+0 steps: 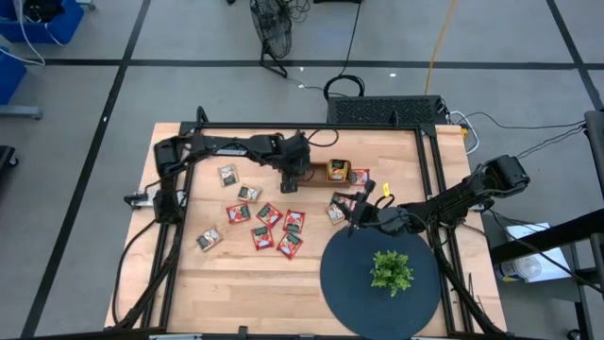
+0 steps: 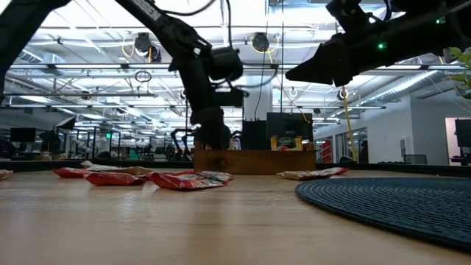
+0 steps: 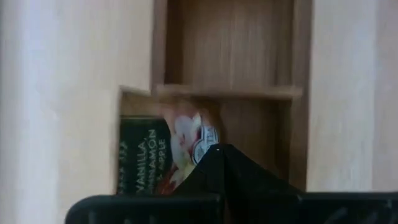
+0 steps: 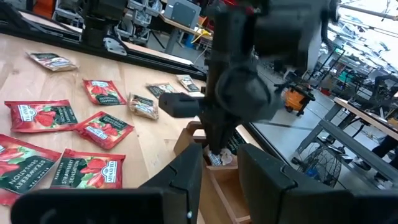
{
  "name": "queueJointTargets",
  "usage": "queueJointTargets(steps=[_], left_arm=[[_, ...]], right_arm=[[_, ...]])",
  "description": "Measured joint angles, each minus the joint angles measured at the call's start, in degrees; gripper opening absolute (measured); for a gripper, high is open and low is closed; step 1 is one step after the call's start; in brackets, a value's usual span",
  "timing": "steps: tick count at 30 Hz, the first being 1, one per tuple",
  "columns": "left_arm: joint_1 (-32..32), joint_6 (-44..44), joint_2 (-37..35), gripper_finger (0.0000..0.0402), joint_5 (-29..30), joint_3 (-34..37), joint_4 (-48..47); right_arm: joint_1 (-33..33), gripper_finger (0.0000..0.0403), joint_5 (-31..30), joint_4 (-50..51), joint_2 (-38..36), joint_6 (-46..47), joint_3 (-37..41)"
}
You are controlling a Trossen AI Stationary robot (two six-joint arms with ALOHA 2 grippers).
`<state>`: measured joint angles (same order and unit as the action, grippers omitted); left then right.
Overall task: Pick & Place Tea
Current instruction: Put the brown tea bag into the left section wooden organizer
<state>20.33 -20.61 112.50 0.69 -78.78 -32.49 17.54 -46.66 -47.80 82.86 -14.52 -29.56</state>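
Bright overhead light throughout (ceiling lamps glare at table level); left wrist view blurred.

Your left arm reaches from the table's upper left across to upper centre of the high view, wrist bent straight down, and the left gripper [image 1: 291, 176] has its fingers [image 3: 217, 171] pressed together. Your right arm comes in from the right edge, stretched leftward just right of centre; the right gripper [image 1: 357, 213] hangs raised, its fingers [image 4: 186, 177] slightly parted around nothing.
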Motion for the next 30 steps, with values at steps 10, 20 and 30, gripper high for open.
queueJointTargets(steps=[10, 20, 30], left_arm=[[0.71, 0.16, 4.5, 0.0001, -0.68, -5.38, -6.73], [2.25, 3.83, 6.39, 0.0001, 0.02, -5.42, -6.86], [-0.9, 5.76, 5.85, 0.0008, 4.96, -5.42, -6.62]], right_arm=[[0.2, 0.0089, -0.01, 0.77, 0.01, -0.75, -0.02], [0.2, 0.0089, -0.04, 0.97, 0.01, -0.83, -0.02], [0.2, 0.0089, -0.01, 1.36, 0.0, -0.72, -0.02]])
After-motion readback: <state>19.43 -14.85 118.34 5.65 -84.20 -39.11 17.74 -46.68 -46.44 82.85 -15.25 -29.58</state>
